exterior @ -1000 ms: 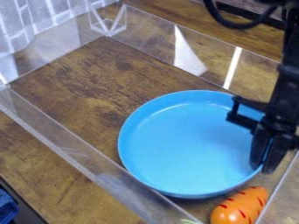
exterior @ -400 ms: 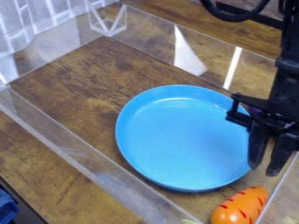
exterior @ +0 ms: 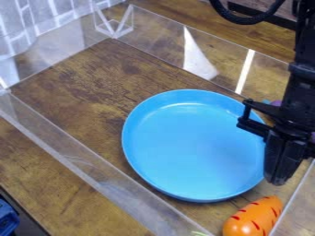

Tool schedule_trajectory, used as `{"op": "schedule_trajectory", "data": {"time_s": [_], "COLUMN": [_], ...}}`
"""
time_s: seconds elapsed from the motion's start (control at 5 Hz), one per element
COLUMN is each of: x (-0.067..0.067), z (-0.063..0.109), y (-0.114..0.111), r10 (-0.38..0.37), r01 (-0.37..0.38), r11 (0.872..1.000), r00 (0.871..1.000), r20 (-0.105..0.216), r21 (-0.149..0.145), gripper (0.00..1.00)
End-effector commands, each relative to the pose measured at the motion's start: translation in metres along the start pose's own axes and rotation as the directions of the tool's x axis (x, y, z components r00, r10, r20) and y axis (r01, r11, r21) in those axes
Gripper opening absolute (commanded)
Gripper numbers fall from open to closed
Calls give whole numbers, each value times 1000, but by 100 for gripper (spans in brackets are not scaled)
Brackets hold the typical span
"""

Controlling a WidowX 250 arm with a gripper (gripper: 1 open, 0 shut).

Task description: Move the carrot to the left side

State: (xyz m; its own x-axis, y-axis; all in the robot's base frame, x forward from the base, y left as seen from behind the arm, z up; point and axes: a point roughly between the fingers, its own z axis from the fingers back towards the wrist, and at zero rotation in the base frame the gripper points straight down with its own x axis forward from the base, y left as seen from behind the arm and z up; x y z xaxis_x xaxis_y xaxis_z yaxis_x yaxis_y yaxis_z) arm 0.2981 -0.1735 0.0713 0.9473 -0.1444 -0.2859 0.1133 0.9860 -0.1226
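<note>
Dark, worn wood table (exterior: pixel 105 88), grain running diagonally. A clear acrylic wall (exterior: pixel 74 157) fences the work area on the near-left side, with more clear panels (exterior: pixel 215 57) standing along the far side and catching white glare. Beyond the far-left corner, a pale tiled or gridded surface shows, blurred. A large blue plate (exterior: pixel 185 147) sits on the wood right of centre, its rim close to the near wall. The black gripper (exterior: pixel 283 171) hangs on the right, pointing steeply down at the plate's right edge; its fingers are clenched together on nothing. The carrot (exterior: pixel 253 218), orange with darker stripes, lies at the bottom edge, just beyond the plate's near-right rim, below the gripper and apart from it.
</note>
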Motion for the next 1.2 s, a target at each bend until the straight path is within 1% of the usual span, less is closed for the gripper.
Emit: {"op": "schedule_trajectory", "data": {"time_s": [0.0, 0.4, 0.6, 0.8, 1.0], "x": [-10, -4, -10, -11, -11], "z": [31, 16, 13, 11, 7], "y": [-8, -11, -14, -9, -8], "r10": [-70, -157, -120, -176, -229], "r01": [72, 157, 122, 177, 229], "r11": [997, 987, 992, 984, 973], "r00": [995, 986, 991, 984, 973], "r20": [74, 49, 52, 38, 22], "r21": [-21, -13, -31, -12, 4], "gripper": [0, 0, 0, 0, 0]}}
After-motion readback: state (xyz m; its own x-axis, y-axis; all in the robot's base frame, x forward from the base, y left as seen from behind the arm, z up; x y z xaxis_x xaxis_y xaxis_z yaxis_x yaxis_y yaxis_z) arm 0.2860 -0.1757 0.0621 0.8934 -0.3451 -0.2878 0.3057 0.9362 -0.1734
